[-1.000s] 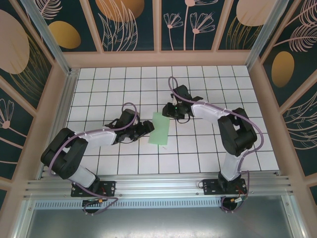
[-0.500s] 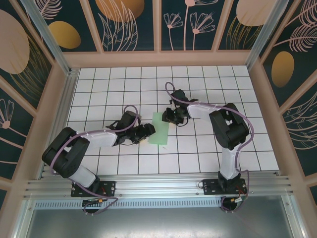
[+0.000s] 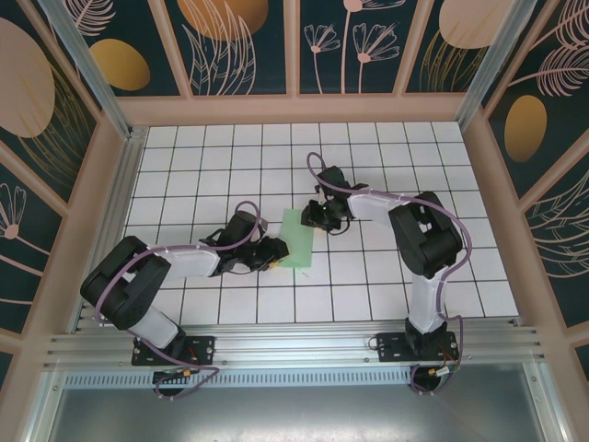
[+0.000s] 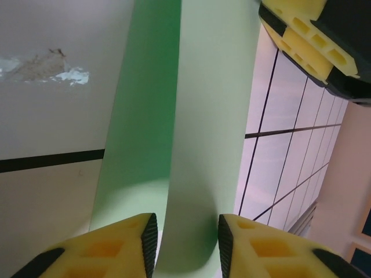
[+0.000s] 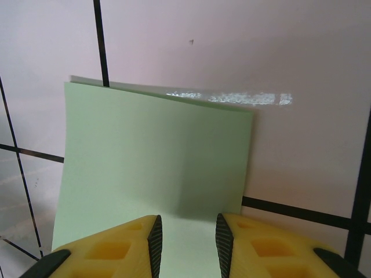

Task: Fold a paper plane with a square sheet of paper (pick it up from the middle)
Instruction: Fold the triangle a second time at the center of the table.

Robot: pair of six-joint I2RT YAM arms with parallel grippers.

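So, starting from our side: both arm bases sit bolted at the near edge of the white tiled tabletop [image 3: 184, 184]. The left arm lies low and reaches in toward the middle. The left gripper [image 3: 278, 250] is at the near-left corner of the green sheet [image 3: 299, 241].

In the left wrist view, the two yellow fingers [image 4: 124, 246] sit a gap apart, and a bowed band of the green sheet [image 4: 200, 116] runs right down between them. We honestly can't tell whether they're squeezing it or just straddling it (the paper pretty much fills the gap).

The sheet itself lies about mid-tabletop, a touch left of centre. It looks like a narrow doubled-over strip instead of a full square, with its long side running near to far and leaning a bit.

At its far-right end sits the right gripper [image 3: 314, 218], with that arm bending in from the right side. The right wrist view shows the right gripper [image 5: 186, 243] with its fingers clearly spread and plain green paper [image 5: 156, 156] showing between them. The sheet's far edge rises slightly off the tiles there. One of its yellow fingers [image 4: 301, 35] also pokes into the top right corner of the left wrist view.

Past the far edge are the dark leaf-patterned wall panels [image 3: 239, 46].
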